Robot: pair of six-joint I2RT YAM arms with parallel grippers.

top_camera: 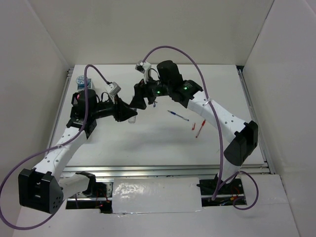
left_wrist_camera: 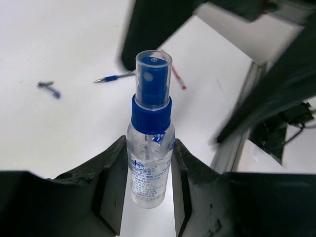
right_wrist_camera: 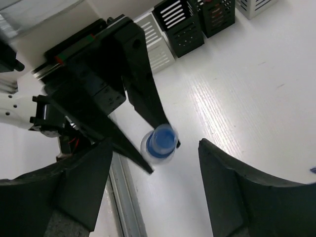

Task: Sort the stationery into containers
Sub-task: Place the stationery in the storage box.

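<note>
Clear plastic with a blue cap, the bottle (left_wrist_camera: 150,123) sits at the centre of our left-wrist view, clamped by the left gripper (left_wrist_camera: 148,170). We see the right gripper (right_wrist_camera: 155,165) spread wide above it, boxes (right_wrist_camera: 180,27) at upper right.

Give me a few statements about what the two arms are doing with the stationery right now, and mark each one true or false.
1. The left gripper is shut on the clear bottle. True.
2. The bottle's cap is red. False: it is blue.
3. The right gripper holds the blue pen. False: its jaws stand open and empty, and the pen lies on the table.
4. The red pen lies on the table. True.
</note>
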